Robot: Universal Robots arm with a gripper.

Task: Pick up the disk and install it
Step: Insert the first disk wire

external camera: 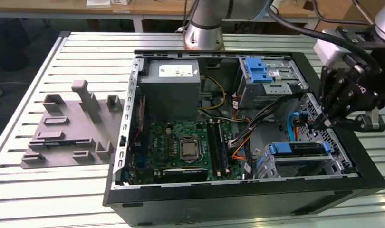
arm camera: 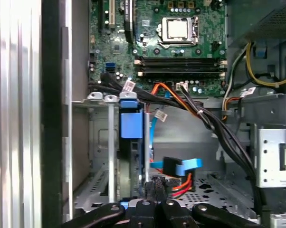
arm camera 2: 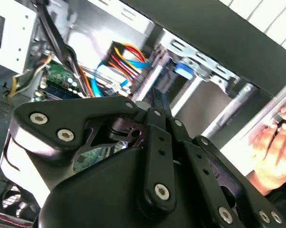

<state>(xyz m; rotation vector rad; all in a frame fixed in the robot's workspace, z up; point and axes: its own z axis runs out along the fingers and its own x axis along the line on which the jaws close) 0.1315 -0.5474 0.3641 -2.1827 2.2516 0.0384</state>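
Observation:
The disk (external camera: 298,148) lies in the lower drive bay at the front corner of the open computer case (external camera: 243,190), on the exterior view's right, blue rail uppermost. In both wrist views it stands edge-on in the metal bay, blue tab (arm camera: 131,124) (arm camera 2: 183,70) facing out. My gripper (external camera: 314,127) hangs just above the bay, beside the orange and blue data cables. Its black fingers are shut, pressed together with nothing visible between them, and the gripper (arm camera: 152,186) (arm camera 2: 157,100) sits close beside the disk's edge.
A grey power-supply box (external camera: 173,85) and an upper drive cage with a blue latch (external camera: 264,71) fill the case's far side. The motherboard (external camera: 186,145) and loose cables (external camera: 243,142) lie between. A grey fixture plate (external camera: 72,128) sits on the slatted table. A person's hand (arm camera 2: 276,142) is outside the case wall.

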